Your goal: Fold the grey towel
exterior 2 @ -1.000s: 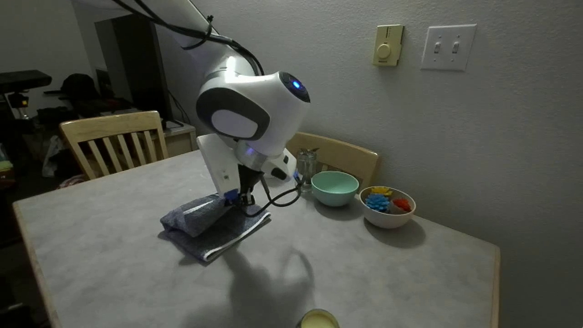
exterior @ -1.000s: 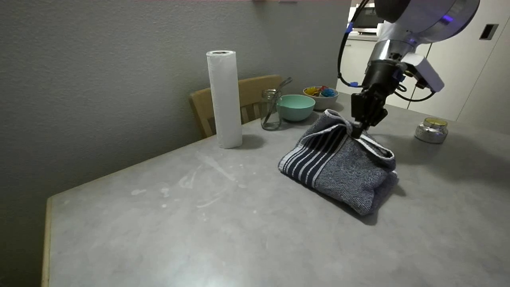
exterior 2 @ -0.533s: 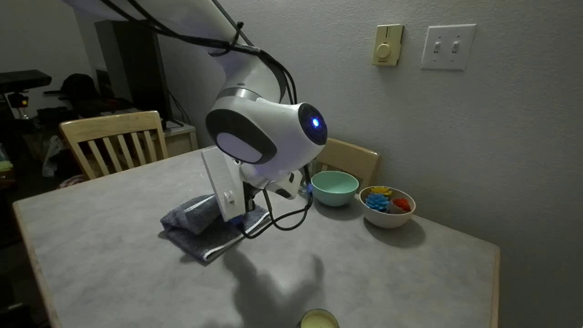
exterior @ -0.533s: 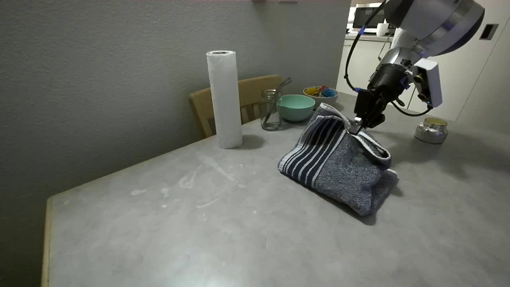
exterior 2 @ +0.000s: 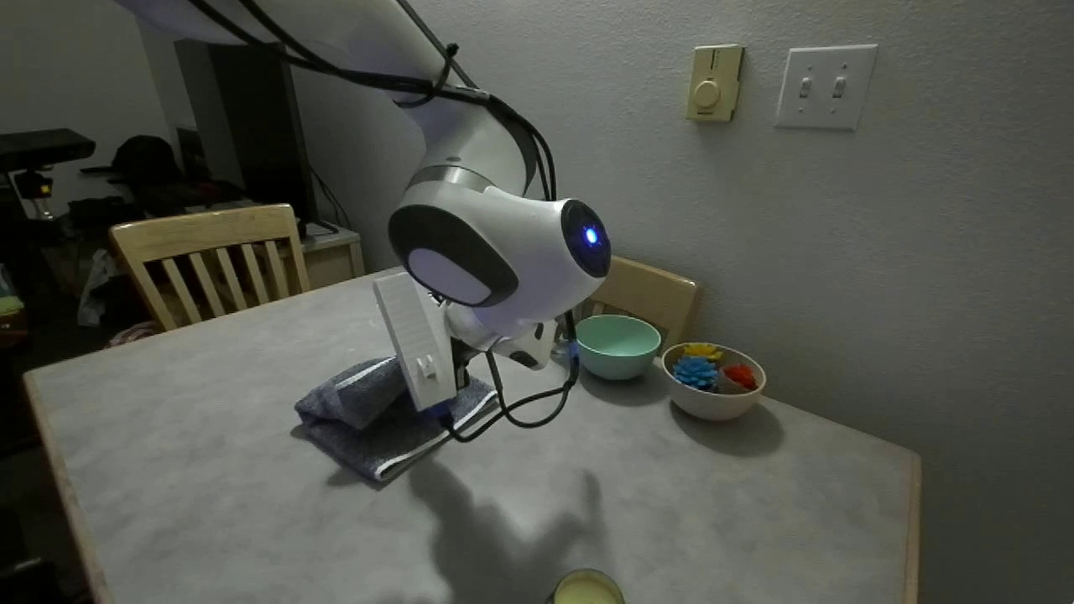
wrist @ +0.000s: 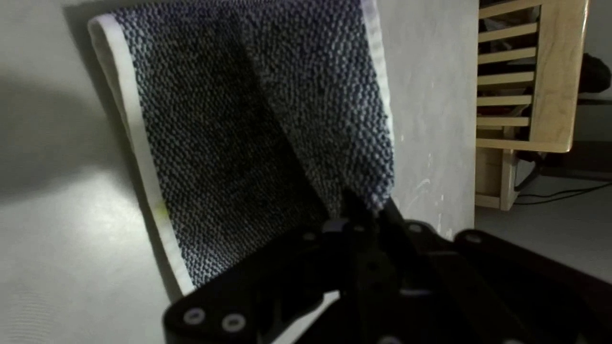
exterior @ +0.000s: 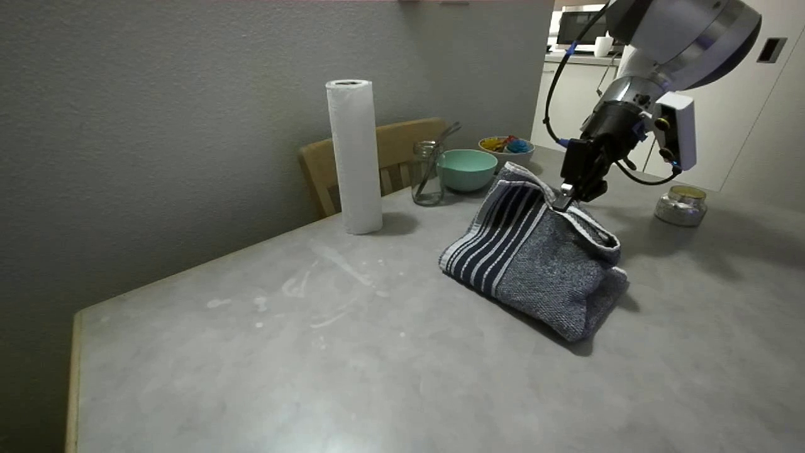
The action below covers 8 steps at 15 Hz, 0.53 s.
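Holds the grey towel by a pinch of cloth at its pale edging, with the tool closed down on the fabric and the jaws drawn nearly together. Has that pinched layer peaked above the lower folds, with these resting on the tabletop, well in from the edge along the grey wall and well apart from the left corner in an exterior view. Shows, on the side of the towel nearest the paper towel roll, a dark band with white stripes. In an exterior view, blocks part of the cloth with the white arm. In the wrist view, looks past the tool into a shaded hollow between the raised layer and the lower one, with white edging along both outer borders, and takes in a slatted wooden chair past a tabletop edge.

Along the wall edge, carries the paper towel roll, upright, then a glass jar with a slim grey utensil tilted in it, a mint-green bowl just beside the jar, and, closer to the right corner in an exterior view, a white bowl of blue, yellow and red pieces. Bears a silvery jar with a yellowish top well out from that edge, well apart from the towel.
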Tool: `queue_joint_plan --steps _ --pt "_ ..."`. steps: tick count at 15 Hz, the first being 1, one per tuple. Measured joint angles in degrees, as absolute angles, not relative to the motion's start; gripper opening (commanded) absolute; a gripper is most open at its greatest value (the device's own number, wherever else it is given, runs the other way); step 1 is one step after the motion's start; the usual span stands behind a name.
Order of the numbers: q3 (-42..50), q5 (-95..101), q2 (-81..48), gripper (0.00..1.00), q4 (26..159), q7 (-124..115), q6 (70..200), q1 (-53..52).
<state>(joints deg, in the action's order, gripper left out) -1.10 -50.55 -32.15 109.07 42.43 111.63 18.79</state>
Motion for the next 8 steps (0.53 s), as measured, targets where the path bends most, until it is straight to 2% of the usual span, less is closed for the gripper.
queue_joint_plan --steps 8 --pt "0.4 -50.5 -31.6 0.92 108.6 42.5 111.4 18.3"
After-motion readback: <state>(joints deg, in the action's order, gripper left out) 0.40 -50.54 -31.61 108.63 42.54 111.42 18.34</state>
